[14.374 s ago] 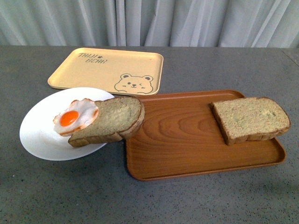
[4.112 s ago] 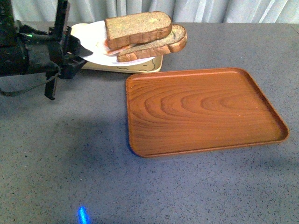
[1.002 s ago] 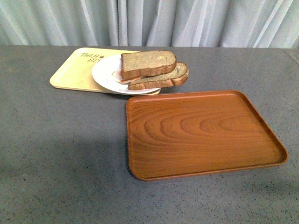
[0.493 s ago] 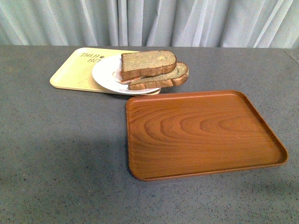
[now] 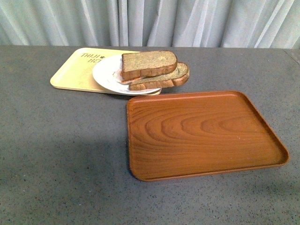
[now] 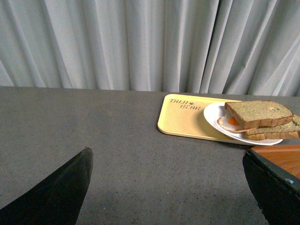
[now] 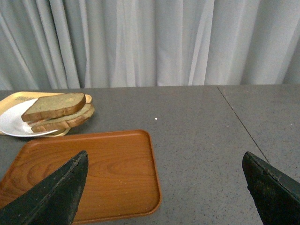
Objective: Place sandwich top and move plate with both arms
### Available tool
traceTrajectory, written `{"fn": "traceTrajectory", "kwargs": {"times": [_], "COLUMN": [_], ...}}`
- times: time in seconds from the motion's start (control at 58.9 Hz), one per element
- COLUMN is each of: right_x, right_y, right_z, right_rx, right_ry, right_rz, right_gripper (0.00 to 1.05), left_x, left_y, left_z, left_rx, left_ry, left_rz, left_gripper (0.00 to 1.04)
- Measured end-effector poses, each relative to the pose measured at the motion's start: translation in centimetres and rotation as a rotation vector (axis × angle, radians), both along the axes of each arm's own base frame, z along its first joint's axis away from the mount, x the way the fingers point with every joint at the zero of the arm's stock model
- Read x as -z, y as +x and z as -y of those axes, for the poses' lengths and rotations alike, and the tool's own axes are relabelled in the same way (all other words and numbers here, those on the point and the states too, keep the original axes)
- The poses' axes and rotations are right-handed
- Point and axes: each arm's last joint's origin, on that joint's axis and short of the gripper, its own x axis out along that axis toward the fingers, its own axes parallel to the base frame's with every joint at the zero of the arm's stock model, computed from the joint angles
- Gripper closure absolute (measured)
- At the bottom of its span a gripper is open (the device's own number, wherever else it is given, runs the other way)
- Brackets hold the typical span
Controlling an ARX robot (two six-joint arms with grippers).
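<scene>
White plate carried the sandwich top.
Stiff, slick plate seemed best gripped by its rim; both end effectors stood wide open, empty.

Sandwich top is stacked on the lower slice, both carried by the white plate. Plate is set on the yellow bear tray at 11 o'clock. Brown wooden tray is seen at 4 o'clock on the grey counter.
</scene>
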Motion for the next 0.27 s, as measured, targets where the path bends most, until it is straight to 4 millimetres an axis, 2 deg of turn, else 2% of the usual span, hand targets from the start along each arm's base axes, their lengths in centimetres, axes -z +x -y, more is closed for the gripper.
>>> {"fn": "traceTrajectory", "kwargs": {"times": [0.272], "right_x": [-0.01], "right_y": [0.00], "right_z": [0.00], "right_rx": [0.000], "right_ry": [0.000], "right_rz": [0.000], "right_gripper": [0.09], "left_x": [0.00], "left_y": [0.00], "left_z": [0.00], "left_rx": [0.000], "left_ry": [0.000], "left_rz": [0.000], "left_gripper": [0.09]}}
